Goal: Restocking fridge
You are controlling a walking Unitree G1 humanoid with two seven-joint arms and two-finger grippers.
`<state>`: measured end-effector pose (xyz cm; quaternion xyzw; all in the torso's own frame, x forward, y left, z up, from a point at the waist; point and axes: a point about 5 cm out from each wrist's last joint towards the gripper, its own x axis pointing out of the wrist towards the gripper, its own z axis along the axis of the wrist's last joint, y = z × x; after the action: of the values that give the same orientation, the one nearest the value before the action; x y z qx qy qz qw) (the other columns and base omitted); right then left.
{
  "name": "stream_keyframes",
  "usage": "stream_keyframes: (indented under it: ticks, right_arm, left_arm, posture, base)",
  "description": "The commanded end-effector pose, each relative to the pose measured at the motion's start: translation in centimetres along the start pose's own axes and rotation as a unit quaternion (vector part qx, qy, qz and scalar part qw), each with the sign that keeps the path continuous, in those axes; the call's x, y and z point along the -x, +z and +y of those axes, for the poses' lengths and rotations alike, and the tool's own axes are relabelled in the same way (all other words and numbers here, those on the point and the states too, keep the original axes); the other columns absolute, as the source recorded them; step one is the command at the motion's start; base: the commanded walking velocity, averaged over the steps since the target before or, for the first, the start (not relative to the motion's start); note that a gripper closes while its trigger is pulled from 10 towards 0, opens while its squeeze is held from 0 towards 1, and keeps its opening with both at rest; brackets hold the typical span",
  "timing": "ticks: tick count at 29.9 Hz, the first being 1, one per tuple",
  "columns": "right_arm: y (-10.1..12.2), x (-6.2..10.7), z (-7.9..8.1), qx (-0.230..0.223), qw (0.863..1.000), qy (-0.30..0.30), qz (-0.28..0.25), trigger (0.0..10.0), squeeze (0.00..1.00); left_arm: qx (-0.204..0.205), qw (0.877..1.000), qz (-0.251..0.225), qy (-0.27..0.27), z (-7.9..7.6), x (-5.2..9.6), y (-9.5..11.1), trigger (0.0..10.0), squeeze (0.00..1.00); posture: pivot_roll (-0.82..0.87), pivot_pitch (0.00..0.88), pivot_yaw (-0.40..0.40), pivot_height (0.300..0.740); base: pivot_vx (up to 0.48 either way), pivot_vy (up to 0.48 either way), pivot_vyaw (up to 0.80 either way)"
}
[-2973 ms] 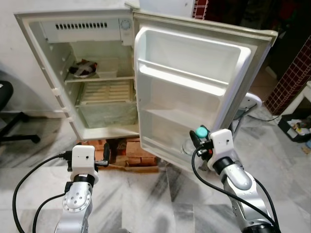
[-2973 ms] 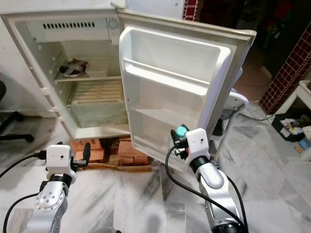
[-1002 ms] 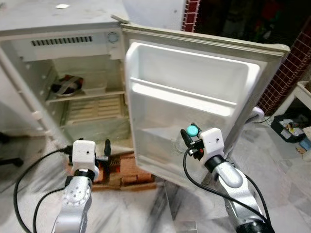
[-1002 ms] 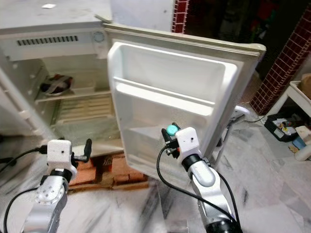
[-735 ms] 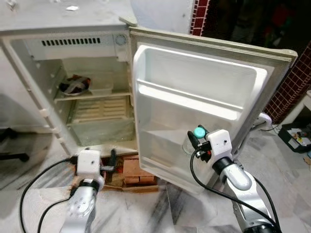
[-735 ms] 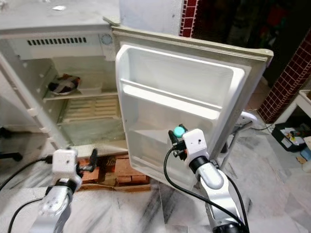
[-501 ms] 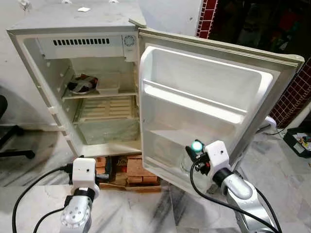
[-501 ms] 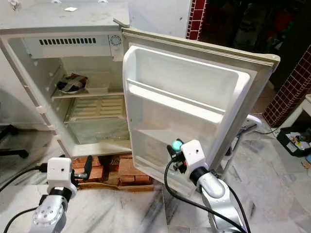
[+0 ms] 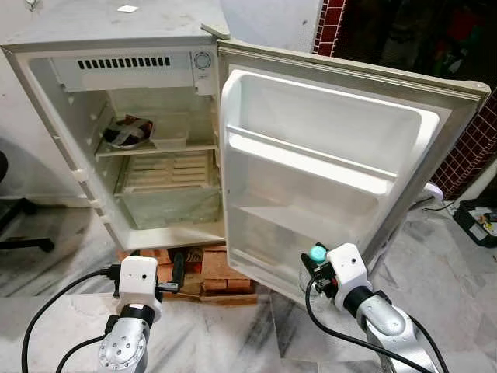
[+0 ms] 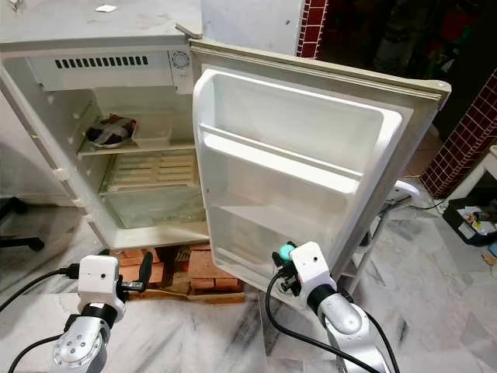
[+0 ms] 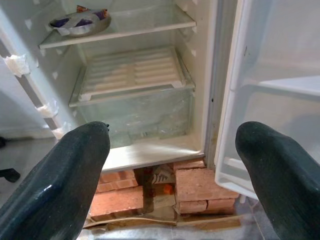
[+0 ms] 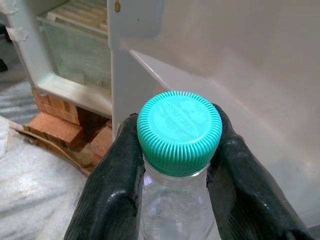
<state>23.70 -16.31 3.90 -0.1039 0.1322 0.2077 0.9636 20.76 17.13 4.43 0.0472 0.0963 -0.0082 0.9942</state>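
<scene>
The small white fridge (image 9: 140, 70) stands open, its door (image 9: 334, 148) swung out to the right. My right gripper (image 9: 314, 269) is shut on a clear bottle with a teal cap (image 12: 179, 125), gripping just under the cap. It holds the bottle low, right in front of the door's bottom shelf (image 9: 260, 252). My left gripper (image 11: 172, 150) is open with nothing in it, low before the fridge's base. A bowl (image 9: 128, 132) and a clear tub (image 9: 171, 140) sit on the upper shelf, above a crisper drawer (image 9: 167, 202).
Red bricks (image 9: 210, 272) prop up the fridge on the marble floor. A black chair base (image 9: 15, 225) lies at the left. A white stand (image 9: 431, 194) is behind the door, with a brick wall (image 9: 474, 140) and a box of clutter (image 9: 477, 221) at the right.
The camera has swung and steadied on the fridge. My right gripper has come down a little with the bottle, toward the door's bottom shelf. The left gripper stays open and low.
</scene>
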Motion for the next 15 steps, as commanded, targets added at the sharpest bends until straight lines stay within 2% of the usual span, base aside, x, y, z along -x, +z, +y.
stream_keyframes:
  ticks: [1,5,15]
  right_arm:
    - [0.32,-0.08,-0.39,0.005,1.000,-0.010,-0.010,10.0,0.00]
    - [0.57,-0.37,-0.62,0.006,1.000,-0.013,-0.013,10.0,0.00]
    - [0.90,-0.68,-0.72,0.008,1.000,-0.011,-0.022,10.0,0.00]
  left_arm:
    - [-0.003,1.000,-0.003,-0.003,0.01,-0.18,0.26,10.0,0.00]
    - [-0.004,1.000,-0.005,-0.005,-0.11,-0.47,0.50,10.0,0.00]
    - [-0.003,1.000,-0.006,-0.004,-0.32,-0.69,0.62,10.0,0.00]
  posture:
    - [0.02,0.035,-0.008,0.740]
    - [0.02,0.042,-0.011,0.736]
    - [0.02,0.039,-0.013,0.678]
  base:
    - [0.000,0.000,0.00]
    - [0.000,0.000,0.00]
    - [0.000,0.000,0.00]
